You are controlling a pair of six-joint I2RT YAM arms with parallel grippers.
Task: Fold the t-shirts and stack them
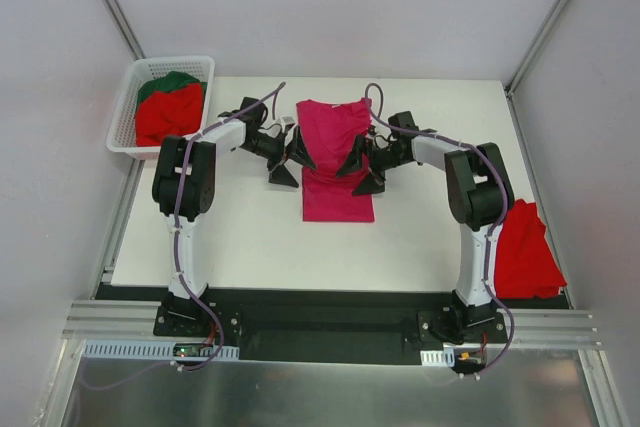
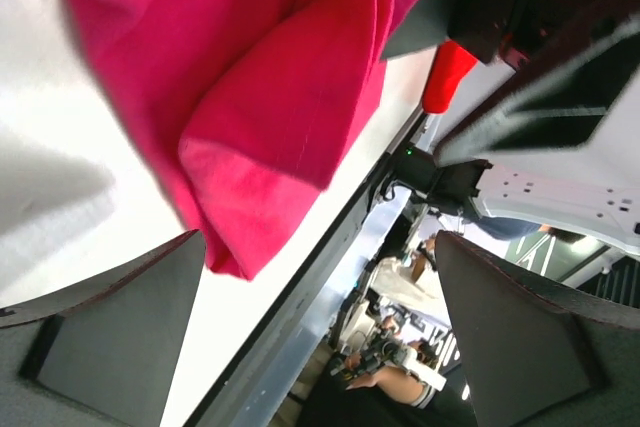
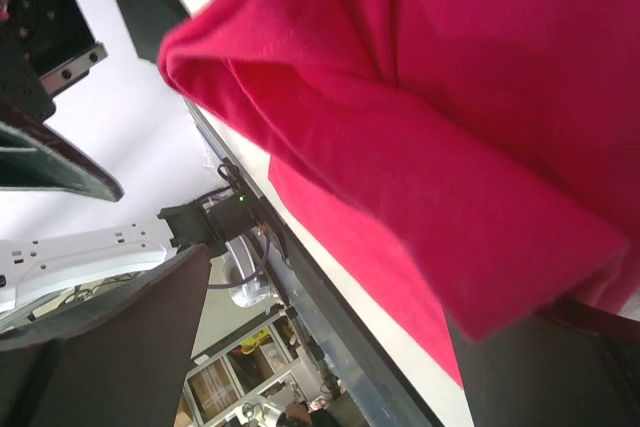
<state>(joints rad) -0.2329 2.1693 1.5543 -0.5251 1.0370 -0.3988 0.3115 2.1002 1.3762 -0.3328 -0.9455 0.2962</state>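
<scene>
**Hazards.** The left gripper (image 1: 290, 162) stands with its jaws wide and holds nothing, at the left edge of the magenta t-shirt (image 1: 335, 162). If it closes on the top layer only, the turned-in side will likely peel open. The right gripper (image 1: 360, 172), equally wide and empty, sits at the right edge. Uneven closing or lifting between the two arms would probably skew the fold or drag the cloth across the table (image 1: 250, 237).

**Condition of the work.** At far left, the basket (image 1: 125, 97) holds a dark green t-shirt (image 1: 168, 83) and a red t-shirt (image 1: 168, 115). The magenta t-shirt lies mid-table between both grippers. Its sides are turned inward. The far part is rumpled and the near part flatter. The wrist views show doubled layers with loose edges. A second red t-shirt (image 1: 525, 252) lies at the near right edge.
</scene>
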